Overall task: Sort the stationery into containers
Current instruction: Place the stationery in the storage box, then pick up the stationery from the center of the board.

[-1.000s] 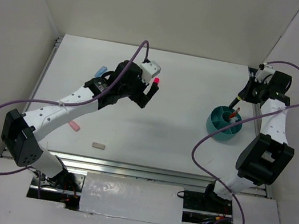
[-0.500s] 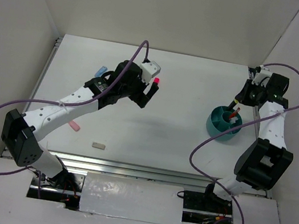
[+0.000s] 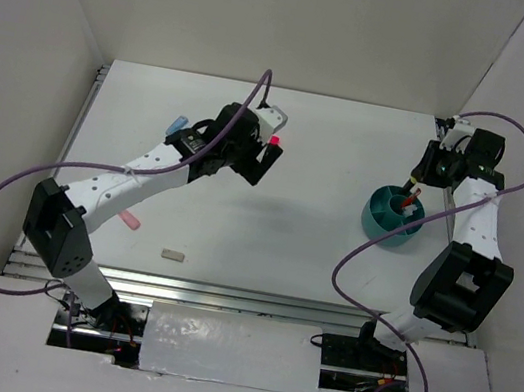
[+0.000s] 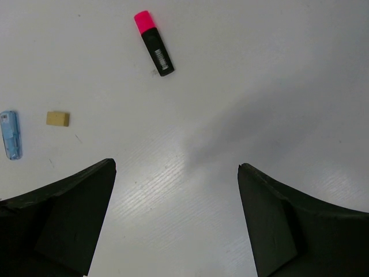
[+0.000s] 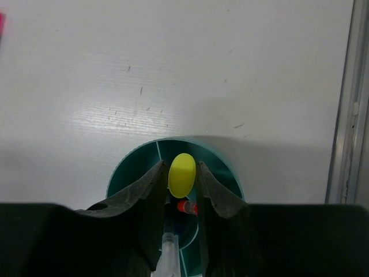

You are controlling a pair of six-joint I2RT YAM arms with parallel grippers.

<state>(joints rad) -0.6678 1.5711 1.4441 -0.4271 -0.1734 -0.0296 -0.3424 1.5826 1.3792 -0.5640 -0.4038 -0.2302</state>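
While the right hand (image 5: 182, 183) is opening to release a yellow-capped highlighter (image 5: 182, 173) over the teal cup (image 5: 226, 167), at lower centre of its wrist view, the left hand (image 4: 176, 166) hangs wide apart above the counter (image 4: 277, 75), gripping nothing. The pink-capped highlighter (image 4: 154, 44) lies upper left.

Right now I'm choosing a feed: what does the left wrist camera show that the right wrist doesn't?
Left wrist only: a tan eraser, a blue clip and a pink-capped marker, beyond the open left gripper. Right wrist only: the teal cup with a red pen inside, and the right gripper opening around a yellow cap. Both: the white table; the right's pink edge sliver may be that marker.
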